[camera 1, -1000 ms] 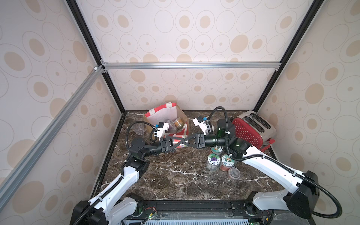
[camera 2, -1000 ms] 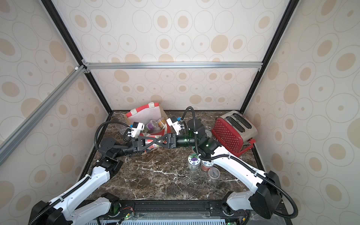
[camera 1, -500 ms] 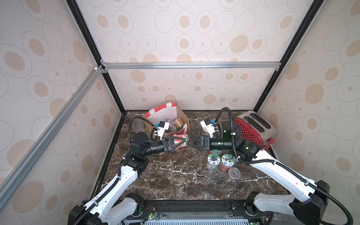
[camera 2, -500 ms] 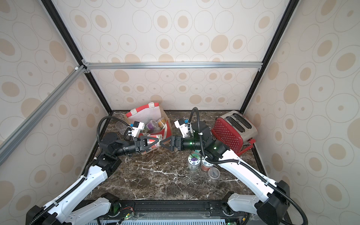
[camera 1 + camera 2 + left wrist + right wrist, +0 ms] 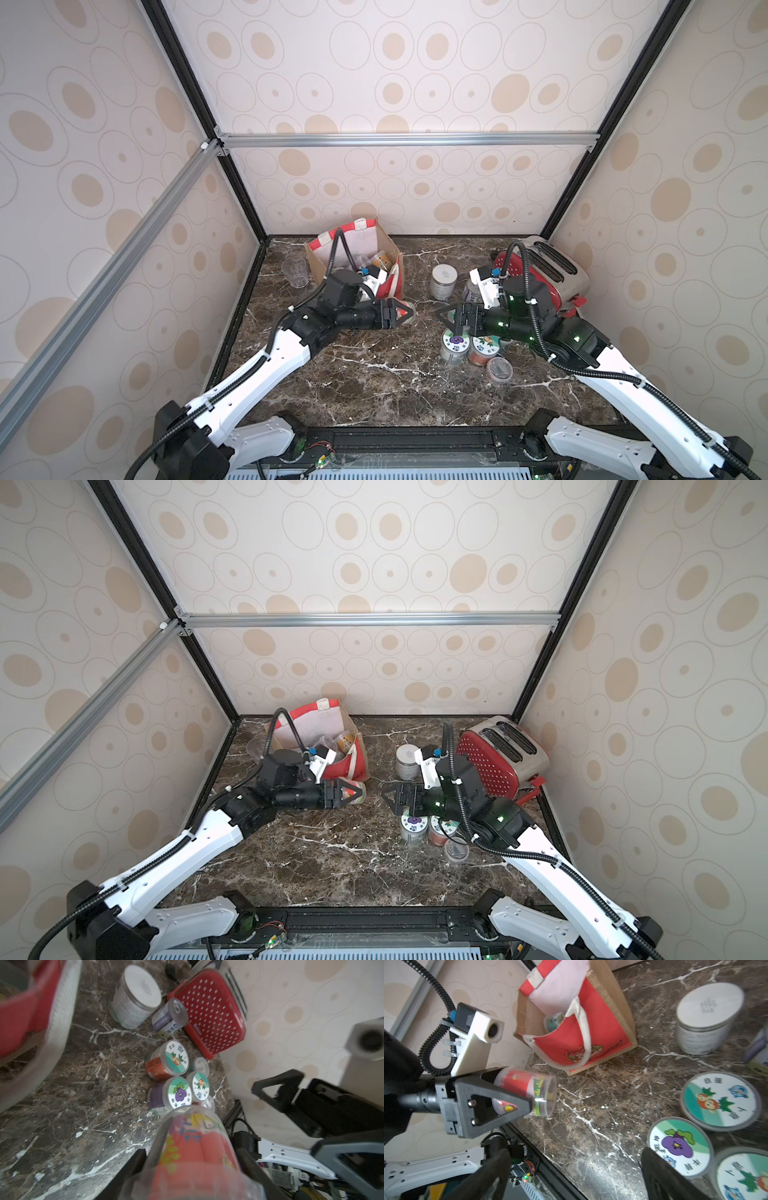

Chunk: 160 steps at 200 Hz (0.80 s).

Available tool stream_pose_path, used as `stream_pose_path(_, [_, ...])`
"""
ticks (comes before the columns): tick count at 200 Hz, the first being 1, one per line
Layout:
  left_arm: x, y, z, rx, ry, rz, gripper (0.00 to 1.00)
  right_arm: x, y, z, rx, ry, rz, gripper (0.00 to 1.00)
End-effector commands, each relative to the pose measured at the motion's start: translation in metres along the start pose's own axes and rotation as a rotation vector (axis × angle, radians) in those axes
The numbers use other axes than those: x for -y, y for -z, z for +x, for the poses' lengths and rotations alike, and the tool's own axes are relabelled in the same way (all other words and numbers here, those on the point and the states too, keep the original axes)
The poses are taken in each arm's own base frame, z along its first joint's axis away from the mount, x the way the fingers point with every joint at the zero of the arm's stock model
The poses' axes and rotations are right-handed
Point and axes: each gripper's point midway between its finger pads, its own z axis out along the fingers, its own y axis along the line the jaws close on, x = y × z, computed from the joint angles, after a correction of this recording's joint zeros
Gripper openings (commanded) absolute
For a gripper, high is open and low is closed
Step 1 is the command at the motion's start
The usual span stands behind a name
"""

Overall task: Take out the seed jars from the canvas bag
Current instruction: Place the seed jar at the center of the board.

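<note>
Left hand around red-labelled jar

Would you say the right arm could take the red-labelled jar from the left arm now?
Probably yes: the right fingers stand open facing the jar, whose end sticks out past the left fingers, with only bare marble between.

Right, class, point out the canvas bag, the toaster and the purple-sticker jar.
canvas bag (image 5: 365,243): in a top view, on its white inner lining.
toaster (image 5: 214,1020): left wrist view, on its red dotted side.
purple-sticker jar (image 5: 679,1146): right wrist view, on the lid's centre.
</note>
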Motion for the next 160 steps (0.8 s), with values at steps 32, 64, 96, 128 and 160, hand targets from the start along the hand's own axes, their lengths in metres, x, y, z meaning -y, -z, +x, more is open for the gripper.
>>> stream_pose_path(32, [-0.048,-0.046,0.033,-0.155,-0.156,-0.398,0.56,0.028,0.010,0.005,0.009,0.004,0.125,1.00])
stream_pose_path(64, [-0.063,-0.080,0.047,-0.243,-0.201,-0.486,0.57,0.032,0.013,0.008,0.007,0.002,0.133,1.00])
stream_pose_path(96, [-0.077,-0.107,0.061,-0.333,-0.238,-0.554,0.58,0.035,0.018,0.009,0.008,0.005,0.142,1.00])
stream_pose_path(128, [-0.079,-0.127,0.070,-0.385,-0.264,-0.564,0.59,0.038,0.021,0.010,0.008,0.004,0.150,1.00])
stream_pose_path(160, [-0.075,-0.142,0.083,-0.428,-0.275,-0.546,0.66,0.039,0.020,0.010,0.005,0.002,0.148,1.00])
